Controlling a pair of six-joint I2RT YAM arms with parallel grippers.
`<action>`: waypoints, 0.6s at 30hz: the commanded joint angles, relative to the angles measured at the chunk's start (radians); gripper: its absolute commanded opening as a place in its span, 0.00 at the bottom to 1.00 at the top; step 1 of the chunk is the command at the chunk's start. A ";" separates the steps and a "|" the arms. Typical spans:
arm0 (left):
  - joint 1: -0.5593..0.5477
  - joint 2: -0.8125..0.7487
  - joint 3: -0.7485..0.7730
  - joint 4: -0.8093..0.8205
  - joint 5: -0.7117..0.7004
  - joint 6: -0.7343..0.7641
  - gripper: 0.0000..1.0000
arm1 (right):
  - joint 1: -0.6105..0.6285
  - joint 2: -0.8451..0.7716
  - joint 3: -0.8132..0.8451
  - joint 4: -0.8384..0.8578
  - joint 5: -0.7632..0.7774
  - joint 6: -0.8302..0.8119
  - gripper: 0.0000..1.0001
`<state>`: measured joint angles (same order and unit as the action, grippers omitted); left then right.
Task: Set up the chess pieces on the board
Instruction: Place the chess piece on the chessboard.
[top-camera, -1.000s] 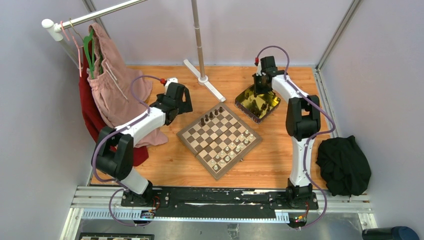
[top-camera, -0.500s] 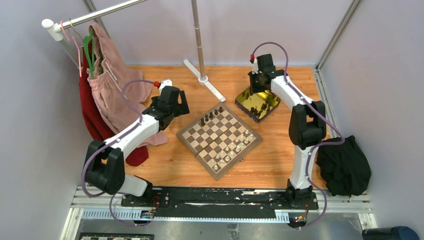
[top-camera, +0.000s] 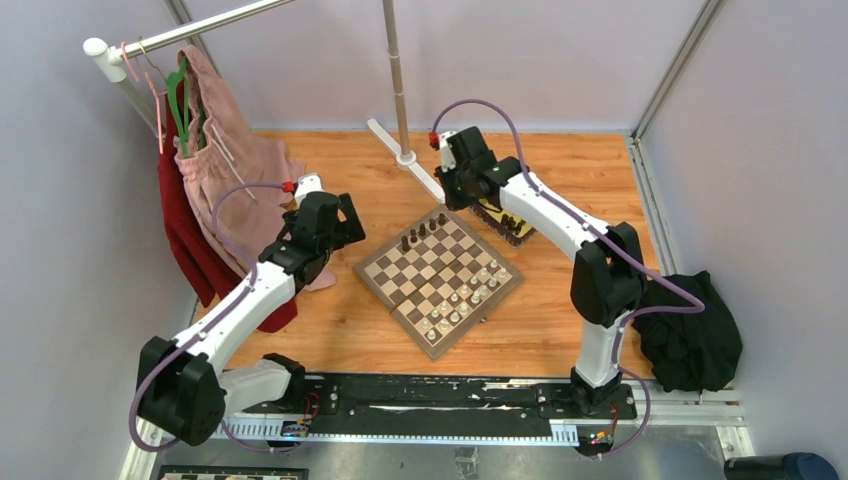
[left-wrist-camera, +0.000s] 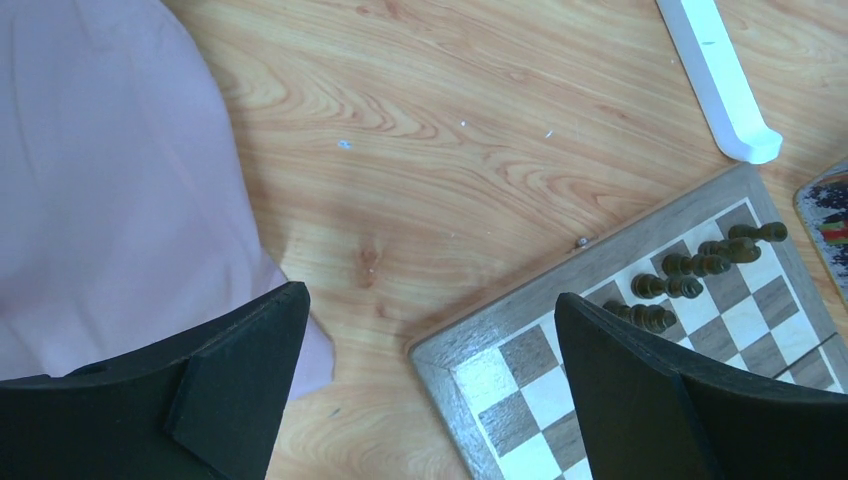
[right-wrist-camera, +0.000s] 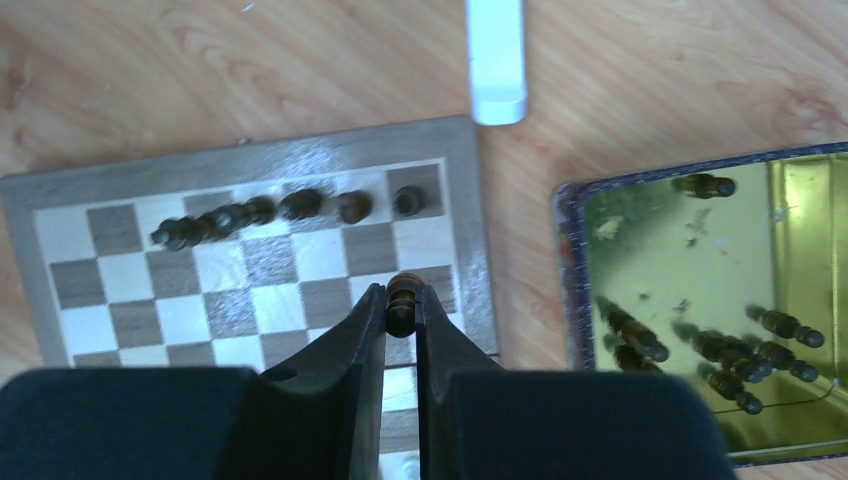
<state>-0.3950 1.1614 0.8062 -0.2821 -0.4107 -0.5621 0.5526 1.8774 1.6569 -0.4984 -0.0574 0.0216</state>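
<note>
The board (top-camera: 420, 275) lies at the table's middle, turned like a diamond. Several dark chess pieces (top-camera: 422, 232) line its far-left edge, and pale ones (top-camera: 470, 295) stand along its near-right side. My right gripper (top-camera: 453, 198) hovers over the board's far corner. In the right wrist view it (right-wrist-camera: 401, 300) is shut on a dark piece (right-wrist-camera: 402, 303) above the squares next to the dark row (right-wrist-camera: 260, 215). My left gripper (top-camera: 338, 228) hangs left of the board. Its jaws (left-wrist-camera: 428, 300) stand wide open and empty over the board's corner (left-wrist-camera: 520, 380).
A gold tin (right-wrist-camera: 690, 260) with several dark pieces lying in it sits right of the board. A white stand foot (top-camera: 410, 165) and pole rise behind it. Pink (top-camera: 225, 170) and red garments hang at left. A black cloth (top-camera: 688, 335) lies at right.
My right arm has swung left from the tin to above the board's far corner, carrying the dark piece. My left arm has drawn back and to the left.
</note>
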 joint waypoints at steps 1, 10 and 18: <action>0.001 -0.079 -0.045 -0.034 -0.024 -0.049 1.00 | 0.099 -0.056 -0.044 -0.049 0.056 -0.042 0.00; -0.022 -0.200 -0.084 -0.092 -0.069 -0.094 1.00 | 0.268 -0.067 -0.064 -0.061 0.095 -0.054 0.00; -0.033 -0.275 -0.107 -0.141 -0.115 -0.116 1.00 | 0.371 -0.034 -0.046 -0.064 0.098 -0.045 0.00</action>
<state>-0.4221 0.9199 0.7200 -0.3817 -0.4747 -0.6548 0.8894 1.8412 1.6100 -0.5343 0.0124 -0.0181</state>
